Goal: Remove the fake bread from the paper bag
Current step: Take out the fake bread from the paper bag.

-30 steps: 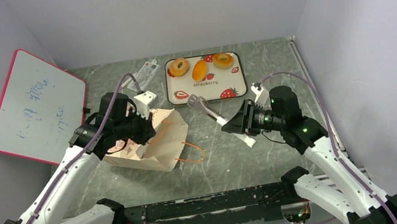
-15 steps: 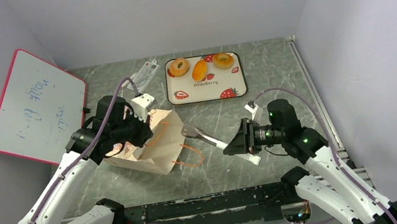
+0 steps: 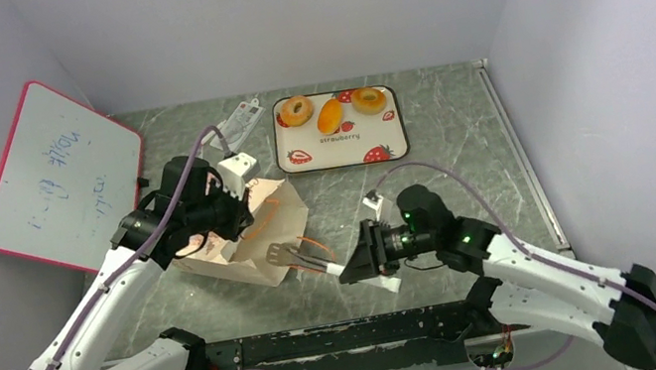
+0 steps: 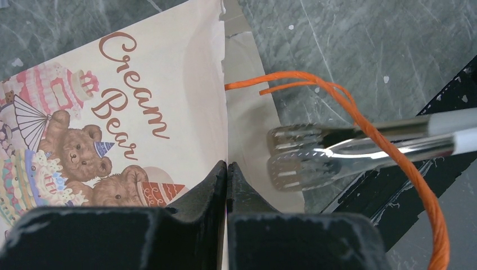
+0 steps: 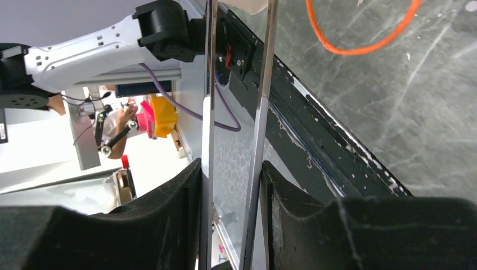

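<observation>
The cream paper bag (image 3: 237,252) lies on its side, mouth facing right; its "Cream Bear" print shows in the left wrist view (image 4: 140,84). My left gripper (image 3: 229,206) is shut on the bag's upper mouth edge (image 4: 226,166). My right gripper (image 3: 365,264) is shut on metal tongs (image 3: 301,255), whose serrated tips sit at the bag's mouth (image 4: 304,154), with the orange handle (image 4: 360,112) looped over them. The tongs' two arms run between my right jaws (image 5: 232,166). Three fake bread pieces, two rings (image 3: 296,110) (image 3: 369,100) and an oval bun (image 3: 330,116), lie on the tray. The bag's inside is hidden.
The strawberry-print tray (image 3: 344,152) sits at the back centre. A clear plastic packet (image 3: 238,120) lies left of it. A pink-framed whiteboard (image 3: 56,175) leans at the left. The black base rail (image 3: 350,337) runs along the near edge.
My right arm has swung the tongs from near the tray down and left to the bag's mouth. My left gripper has kept its hold on the bag.
</observation>
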`<action>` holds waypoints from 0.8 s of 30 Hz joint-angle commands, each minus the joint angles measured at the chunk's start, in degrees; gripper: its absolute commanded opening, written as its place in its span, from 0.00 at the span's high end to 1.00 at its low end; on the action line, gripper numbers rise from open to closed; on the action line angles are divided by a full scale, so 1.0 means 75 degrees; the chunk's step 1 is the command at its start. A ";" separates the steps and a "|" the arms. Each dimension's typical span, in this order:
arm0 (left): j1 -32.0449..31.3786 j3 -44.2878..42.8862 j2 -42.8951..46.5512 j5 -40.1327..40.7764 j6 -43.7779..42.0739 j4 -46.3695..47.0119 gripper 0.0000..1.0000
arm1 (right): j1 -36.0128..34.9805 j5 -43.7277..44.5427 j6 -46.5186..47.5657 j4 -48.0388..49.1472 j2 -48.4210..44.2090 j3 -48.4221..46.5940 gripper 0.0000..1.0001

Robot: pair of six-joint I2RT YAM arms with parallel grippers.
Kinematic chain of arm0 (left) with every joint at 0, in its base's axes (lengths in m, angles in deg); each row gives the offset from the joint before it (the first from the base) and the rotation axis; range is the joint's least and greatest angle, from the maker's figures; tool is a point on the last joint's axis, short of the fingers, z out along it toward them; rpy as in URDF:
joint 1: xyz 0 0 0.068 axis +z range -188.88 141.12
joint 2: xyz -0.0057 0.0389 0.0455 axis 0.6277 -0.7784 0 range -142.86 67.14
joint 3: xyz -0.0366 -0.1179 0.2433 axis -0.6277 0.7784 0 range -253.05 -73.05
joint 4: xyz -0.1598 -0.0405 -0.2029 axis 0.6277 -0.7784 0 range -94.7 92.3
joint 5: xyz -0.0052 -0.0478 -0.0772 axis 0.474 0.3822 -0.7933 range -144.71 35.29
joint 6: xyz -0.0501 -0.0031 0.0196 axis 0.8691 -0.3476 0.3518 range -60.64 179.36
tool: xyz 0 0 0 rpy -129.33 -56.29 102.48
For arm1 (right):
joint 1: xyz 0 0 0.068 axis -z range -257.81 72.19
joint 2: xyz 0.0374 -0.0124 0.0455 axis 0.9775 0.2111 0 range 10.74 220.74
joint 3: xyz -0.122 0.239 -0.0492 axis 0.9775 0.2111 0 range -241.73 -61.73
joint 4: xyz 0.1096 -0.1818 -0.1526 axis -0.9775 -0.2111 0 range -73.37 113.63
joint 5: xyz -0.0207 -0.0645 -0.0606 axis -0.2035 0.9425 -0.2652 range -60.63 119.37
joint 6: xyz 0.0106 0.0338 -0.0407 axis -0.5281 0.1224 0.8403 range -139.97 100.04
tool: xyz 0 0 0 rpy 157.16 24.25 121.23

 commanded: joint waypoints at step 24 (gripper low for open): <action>0.0063 -0.0188 0.0831 -0.0497 0.0584 0.0142 0.93 | -0.0843 0.1543 -0.1654 0.4793 0.5222 -0.1727 0.54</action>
